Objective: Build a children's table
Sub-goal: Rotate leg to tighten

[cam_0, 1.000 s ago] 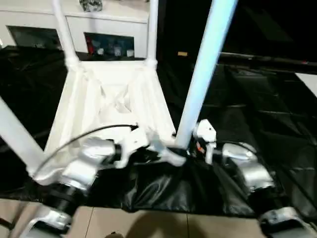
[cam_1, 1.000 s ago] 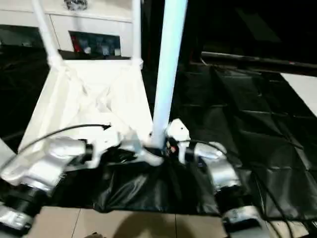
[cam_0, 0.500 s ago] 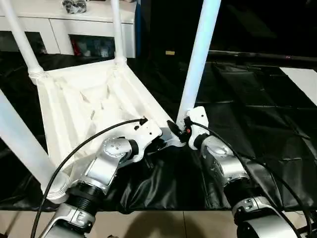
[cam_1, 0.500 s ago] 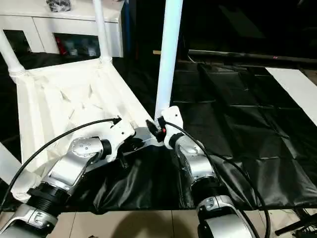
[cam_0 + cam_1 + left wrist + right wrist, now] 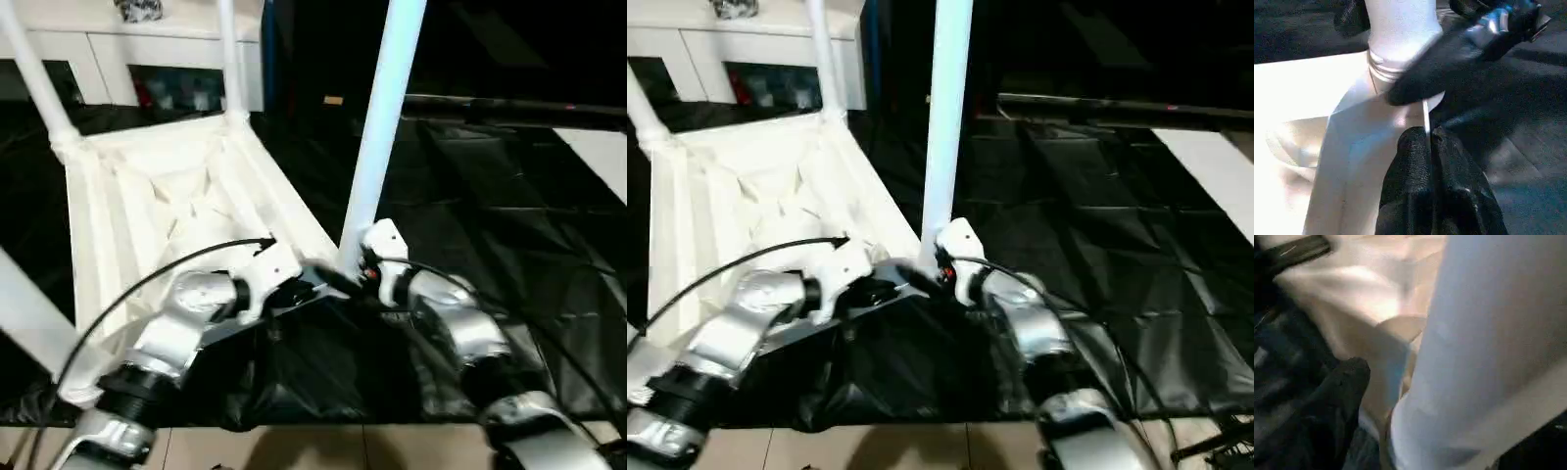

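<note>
The fingers of the left gripper (image 5: pixel 1426 161) are pinched tight on the thin white edge of the table top (image 5: pixel 157 211), right at its near right corner. The right gripper (image 5: pixel 1400 396) has its fingers spread wide, one dark finger (image 5: pixel 1339 387) on one side of the near right leg (image 5: pixel 382 127) and not squeezing it.

The table lies upside down on a black sheet (image 5: pixel 509 196), with its ribbed underside facing up. The near right leg stands up tall in its round corner socket, just beside both grippers. Two more legs stand at the far corners, the far left leg (image 5: pixel 34 73) and the far right leg (image 5: pixel 227 54). Another white leg (image 5: pixel 24 313) leans at the near left.

Far behind the table stands a white cabinet (image 5: pixel 108 54) with glass doors. At the near edge, pale floor (image 5: pixel 294 450) peeks out from under the sheet.
</note>
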`<state>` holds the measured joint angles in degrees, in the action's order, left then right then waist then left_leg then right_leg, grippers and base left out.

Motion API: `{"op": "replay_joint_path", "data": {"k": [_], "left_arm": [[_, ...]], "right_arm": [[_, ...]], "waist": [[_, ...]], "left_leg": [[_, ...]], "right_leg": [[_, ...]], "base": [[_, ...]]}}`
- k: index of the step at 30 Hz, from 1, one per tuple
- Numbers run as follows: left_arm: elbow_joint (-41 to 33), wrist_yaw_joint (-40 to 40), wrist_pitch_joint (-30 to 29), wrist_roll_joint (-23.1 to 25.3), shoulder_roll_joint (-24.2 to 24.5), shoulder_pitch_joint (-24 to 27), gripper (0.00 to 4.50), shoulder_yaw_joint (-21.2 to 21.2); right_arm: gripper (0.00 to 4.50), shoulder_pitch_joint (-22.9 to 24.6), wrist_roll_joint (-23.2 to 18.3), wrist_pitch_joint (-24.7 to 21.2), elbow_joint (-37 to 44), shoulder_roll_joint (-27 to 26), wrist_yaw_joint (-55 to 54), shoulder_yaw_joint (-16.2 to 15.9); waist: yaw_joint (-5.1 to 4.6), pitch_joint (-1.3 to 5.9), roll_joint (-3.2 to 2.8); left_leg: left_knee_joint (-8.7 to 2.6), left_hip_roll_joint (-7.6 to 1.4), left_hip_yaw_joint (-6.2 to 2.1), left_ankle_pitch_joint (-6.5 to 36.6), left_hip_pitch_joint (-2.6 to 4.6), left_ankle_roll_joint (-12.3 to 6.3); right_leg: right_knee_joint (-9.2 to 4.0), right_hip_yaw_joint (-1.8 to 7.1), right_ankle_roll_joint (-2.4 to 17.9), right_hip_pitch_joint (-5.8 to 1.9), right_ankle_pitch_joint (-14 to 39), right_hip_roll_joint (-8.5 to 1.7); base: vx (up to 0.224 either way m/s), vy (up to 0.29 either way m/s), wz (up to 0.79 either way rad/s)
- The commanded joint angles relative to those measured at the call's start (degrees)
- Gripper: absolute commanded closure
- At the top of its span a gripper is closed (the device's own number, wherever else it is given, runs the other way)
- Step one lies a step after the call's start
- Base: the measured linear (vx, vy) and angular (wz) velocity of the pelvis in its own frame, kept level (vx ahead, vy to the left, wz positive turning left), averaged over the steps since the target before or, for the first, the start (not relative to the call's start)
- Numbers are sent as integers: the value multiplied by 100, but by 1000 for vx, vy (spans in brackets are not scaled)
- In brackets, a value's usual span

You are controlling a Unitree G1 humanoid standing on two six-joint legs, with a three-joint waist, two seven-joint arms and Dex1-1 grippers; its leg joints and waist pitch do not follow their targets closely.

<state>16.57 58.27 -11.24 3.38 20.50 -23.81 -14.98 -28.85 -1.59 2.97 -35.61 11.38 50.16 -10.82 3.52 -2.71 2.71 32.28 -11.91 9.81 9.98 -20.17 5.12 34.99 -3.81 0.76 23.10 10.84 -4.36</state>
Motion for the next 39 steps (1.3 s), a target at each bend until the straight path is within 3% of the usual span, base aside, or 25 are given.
{"op": "replay_joint_path", "data": {"k": [1, 5, 9, 14, 16, 26, 36, 39], "left_arm": [[-107, 601, 279, -221, 118, 45, 450, -213], [-33, 777, 392, -242, 261, 1, 450, -232], [17, 825, 432, -229, 324, -37, 450, -239], [12, 1051, 468, -332, 419, -39, 450, -250], [-8, 1157, 483, -396, 465, -20, 450, -264], [4, 1215, 557, -396, 538, 28, 450, -260], [8, 1244, 554, -424, 576, 49, 450, -273], [76, 819, 410, -302, 431, 4, 450, -200]], "right_arm": [[25, 114, -40, -19, 208, 164, 647, -267], [25, 127, -37, 113, 321, 385, 1002, -380], [25, 138, -51, 133, 394, 465, 1174, -428], [76, 243, -266, -48, 663, 569, 1625, -451], [94, 293, -352, -94, 779, 628, 1794, -463], [171, 323, -380, -104, 800, 723, 1958, -497], [185, 377, -394, -154, 811, 647, 1965, -523], [185, 398, -387, -177, 718, 517, 1705, -447]], "waist": [[38, 340, -49], [58, 340, -59], [101, 318, -50], [153, 318, -35], [168, 334, -34], [182, 338, -18], [188, 343, -15], [179, 342, -31]], "left_leg": [[-326, -130, 6, 1187, -8, -290], [-315, -134, 21, 1072, 11, -340], [-330, -137, 21, 1288, 25, -235], [-335, -139, 20, 1299, 32, -194], [-325, -148, 22, 1213, 36, -219], [-313, -139, 19, 1102, 19, -215], [-304, -136, 21, 1044, 18, -238], [-304, -140, 24, 1076, 18, -223]], "right_leg": [[-384, 269, 1202, -283, 692, -310], [-345, 264, 1389, -289, 349, -303], [-387, 275, 1299, -291, 788, -325], [-391, 280, 1213, -292, 920, -326], [-361, 276, 1253, -291, 713, -318], [-349, 270, 1248, -306, 716, -329], [-339, 266, 1267, -311, 655, -329], [-337, 272, 1280, -305, 661, -331]], "base": [[0, 0, 0], [0, 0, 0], [0, 0, 0], [0, 0, 0], [0, 0, 0], [0, 0, 0], [0, 0, 0], [0, 0, 0]]}}
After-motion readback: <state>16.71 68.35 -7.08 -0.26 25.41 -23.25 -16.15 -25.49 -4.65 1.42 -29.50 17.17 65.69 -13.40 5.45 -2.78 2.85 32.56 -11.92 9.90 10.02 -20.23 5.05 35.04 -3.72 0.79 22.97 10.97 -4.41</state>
